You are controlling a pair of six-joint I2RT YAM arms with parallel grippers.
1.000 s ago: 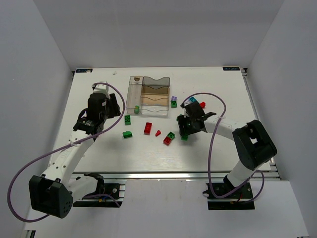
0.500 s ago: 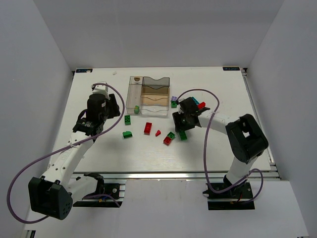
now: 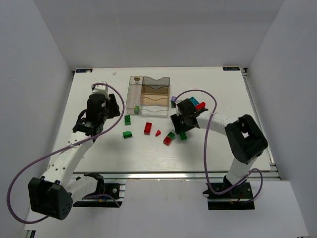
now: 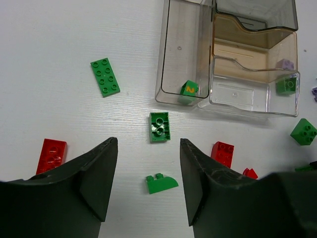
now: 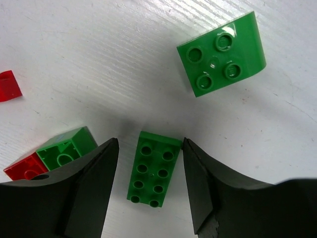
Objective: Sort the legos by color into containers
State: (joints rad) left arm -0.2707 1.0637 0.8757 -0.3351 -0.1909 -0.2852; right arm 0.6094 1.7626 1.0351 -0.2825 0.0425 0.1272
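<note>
The brown-tinted tray (image 3: pixel 148 96) stands at the table's back middle, with one green brick (image 4: pixel 188 89) in its long narrow compartment. My right gripper (image 5: pixel 150 148) is open and low over the table, its fingers on either side of a green two-by-four brick (image 5: pixel 153 171). The right finger is close to that brick's corner. My right gripper also shows in the top view (image 3: pixel 180 125). My left gripper (image 4: pixel 148 144) is open and empty, above a green curved brick (image 4: pixel 162 183) and near a green brick (image 4: pixel 159 126). It shows in the top view (image 3: pixel 113 106) left of the tray.
Loose bricks lie around: a green plate (image 4: pixel 105 77), red bricks (image 4: pixel 51 154) (image 4: pixel 222 153), a green two-by-two (image 5: pixel 221 54), a joined green and red pair (image 5: pixel 59 151), and a red piece (image 5: pixel 9 85). Lilac (image 3: pixel 174 99), blue (image 3: pixel 192 100) and red (image 3: pixel 201 105) bricks lie right of the tray.
My right gripper has swung left, toward the tray, and now straddles the green two-by-four brick. The left arm has barely moved.
</note>
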